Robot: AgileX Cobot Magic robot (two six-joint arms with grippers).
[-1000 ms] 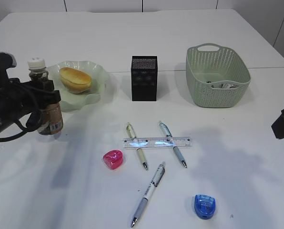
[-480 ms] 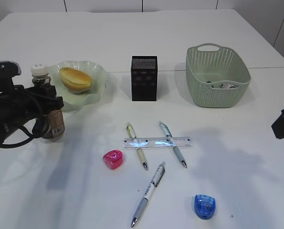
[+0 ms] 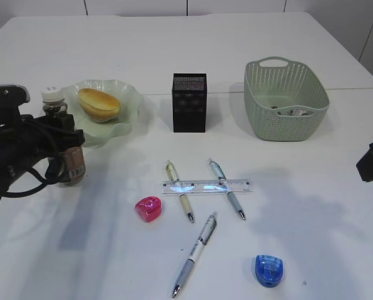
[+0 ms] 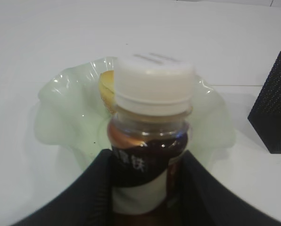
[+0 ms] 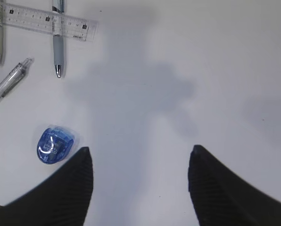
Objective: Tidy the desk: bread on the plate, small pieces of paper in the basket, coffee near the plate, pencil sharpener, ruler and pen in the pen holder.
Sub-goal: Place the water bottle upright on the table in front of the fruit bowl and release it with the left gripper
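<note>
NON-TASK ITEMS | white flat-panelled wall [image 3: 136, 6]: spans top edge of exterior view, dark vertical seams between panels | pale grey panelled surface [image 3: 369, 31]: upper-right corner, thin vertical lines

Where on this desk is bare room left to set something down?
Bare: the white desk behind the wavy green glass plate, black mesh pen holder and sage perforated basket; also the front-left corner. Crowded: front centre, where the clear ruler lies across two pens, flanked by pink and blue sharpeners.

- An office-like test room: a large plain white desk [image 3: 193, 56] with a panel seam, white cabinet fronts behind.
- Stationery marks it: black mesh pen holder [image 3: 189, 102], pens [image 3: 227, 187], a clear ruler [image 3: 206, 186].
</note>
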